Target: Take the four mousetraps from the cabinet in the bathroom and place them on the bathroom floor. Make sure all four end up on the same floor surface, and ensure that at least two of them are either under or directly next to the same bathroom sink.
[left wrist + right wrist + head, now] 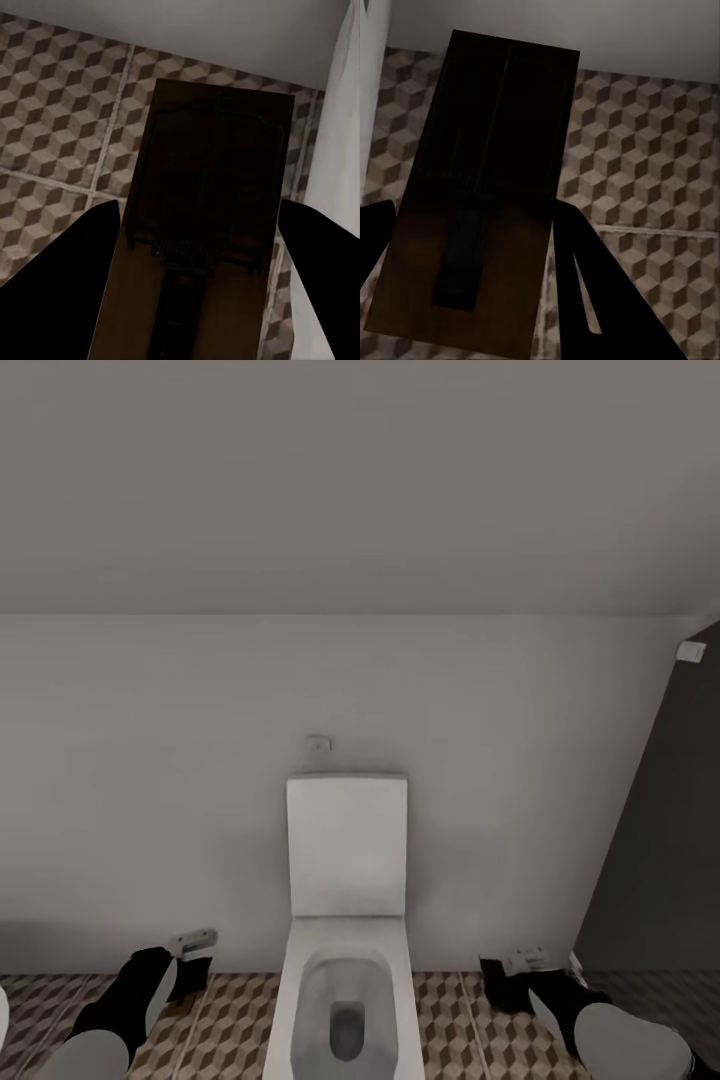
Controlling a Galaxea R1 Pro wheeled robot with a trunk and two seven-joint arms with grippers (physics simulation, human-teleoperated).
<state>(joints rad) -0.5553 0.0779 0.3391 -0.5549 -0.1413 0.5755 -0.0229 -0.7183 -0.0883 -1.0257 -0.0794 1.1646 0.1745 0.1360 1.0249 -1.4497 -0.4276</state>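
Carrying one mousetrap each, both arms flank the toilet [345,920]. Left pincer [199,247] clamps a mousetrap [210,187]; right pincer [465,247] clamps another mousetrap [487,172], above the bathroom floor [60,112]. Boards appear light, stiff; edge grip avoids the metal parts.

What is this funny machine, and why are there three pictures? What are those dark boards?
It is a robot with two arms, in a computer-made bathroom. The big picture comes from a camera on its head: you see a white toilet against the wall, the patterned floor, and its left gripper and right gripper. The other two pictures come from cameras on its wrists. Each looks along the gripper's dark fingers. The left one holds a mousetrap, and the right one holds another mousetrap, both above the floor.
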